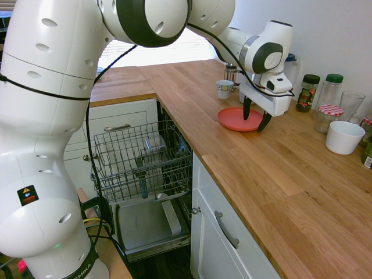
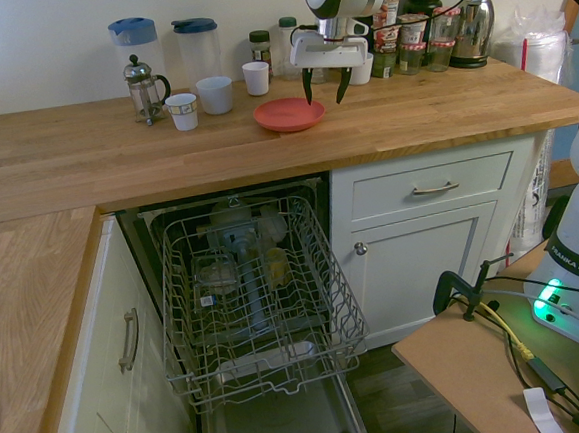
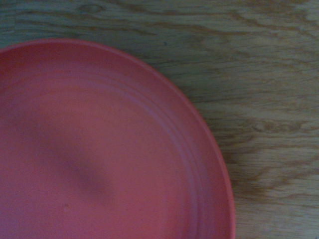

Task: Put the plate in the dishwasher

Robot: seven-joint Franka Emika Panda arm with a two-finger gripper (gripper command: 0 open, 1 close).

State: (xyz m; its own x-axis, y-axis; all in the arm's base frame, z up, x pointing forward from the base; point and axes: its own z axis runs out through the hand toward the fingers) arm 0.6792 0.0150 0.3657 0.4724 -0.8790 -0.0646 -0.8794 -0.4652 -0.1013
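1. One coral-red plate (image 1: pixel 240 119) lies flat on the wooden tabletop (image 1: pixel 279 174), toward its far side, not yet lifted; the wrist view shows its curved rim (image 3: pixel 209 144) against bare wood grain.
2. Directly over the plate's right edge hangs the pincer (image 1: pixel 256 118), pointing straight down with its dark fingers spread wide and nothing between them. Neither fingertip touches the rim.
3. Judged from this, the task is at its start: the approach is nearly made, while gripping the rim, lifting, carrying and setting the plate in the rack are all left to do.
4. Below the tabletop, to the left in the first exterior view, the dishwasher (image 1: pixel 142 174) stands open, its grey wire rack (image 2: pixel 256 299) pulled out over the lowered door. The rack holds a few items at the back and has free space toward the front.
5. Around the plate stand a small mug (image 1: pixel 224 89), a white bowl (image 1: pixel 344 137), jars and a glass along the far wall, plus a cafetière (image 2: pixel 142 86) and two jugs.
6. White cabinet fronts with metal handles frame the dishwasher; daylight comes through a blind at the far window.
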